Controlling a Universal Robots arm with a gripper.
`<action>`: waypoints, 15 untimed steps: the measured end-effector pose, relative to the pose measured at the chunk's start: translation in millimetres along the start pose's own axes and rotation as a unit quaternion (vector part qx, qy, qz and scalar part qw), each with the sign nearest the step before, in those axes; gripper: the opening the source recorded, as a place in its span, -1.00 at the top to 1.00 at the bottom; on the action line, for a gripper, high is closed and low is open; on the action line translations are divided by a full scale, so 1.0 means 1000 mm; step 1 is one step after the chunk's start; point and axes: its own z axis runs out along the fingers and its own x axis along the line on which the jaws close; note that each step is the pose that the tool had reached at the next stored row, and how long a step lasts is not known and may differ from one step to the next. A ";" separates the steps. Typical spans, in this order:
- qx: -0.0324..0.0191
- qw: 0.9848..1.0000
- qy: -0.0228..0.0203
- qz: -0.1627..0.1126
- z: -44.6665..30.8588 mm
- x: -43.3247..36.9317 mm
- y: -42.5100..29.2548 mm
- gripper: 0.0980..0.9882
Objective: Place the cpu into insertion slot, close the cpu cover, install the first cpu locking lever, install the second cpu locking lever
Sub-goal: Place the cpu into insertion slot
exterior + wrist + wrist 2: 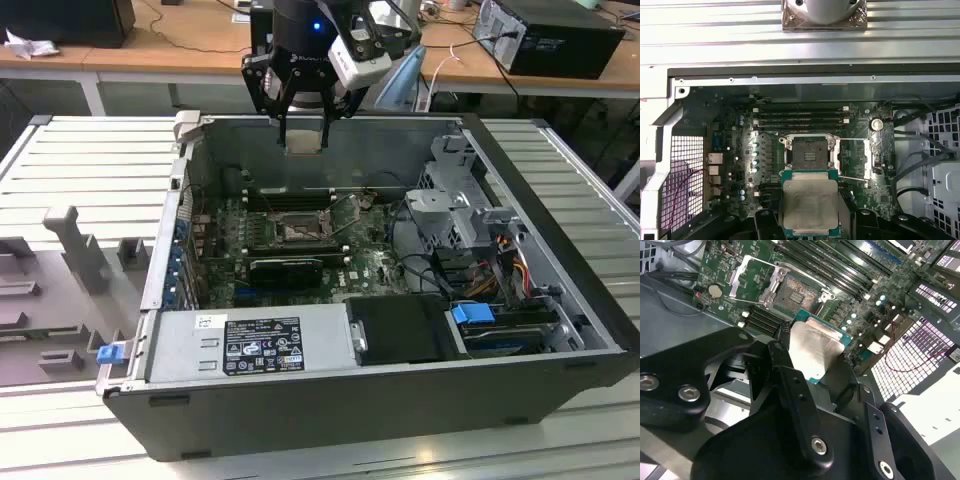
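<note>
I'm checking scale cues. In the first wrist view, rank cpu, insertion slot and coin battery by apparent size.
1. cpu, though it sits nearer the camera, so its lead is unsure.
2. insertion slot.
3. coin battery.

In the exterior view, the silver-topped, green-edged cpu [303, 139] hangs at 12 o'clock of the bare, dark insertion slot [296, 232]. The silvery cpu cover [869, 162] lies swung open beside it.

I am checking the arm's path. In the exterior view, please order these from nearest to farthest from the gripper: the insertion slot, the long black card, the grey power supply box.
1. insertion slot, on the board below the gripper holding the cpu.
2. long black card, beside the slot, on the camera's side.
3. grey power supply box, closest to the camera.
</note>
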 end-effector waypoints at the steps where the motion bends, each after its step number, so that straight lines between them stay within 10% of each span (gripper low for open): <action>1: 0.000 1.000 0.000 0.001 0.0000 0.0000 0.0000 0.03; 15: -0.001 1.000 -0.003 0.030 0.0013 -0.0001 -0.0012 0.03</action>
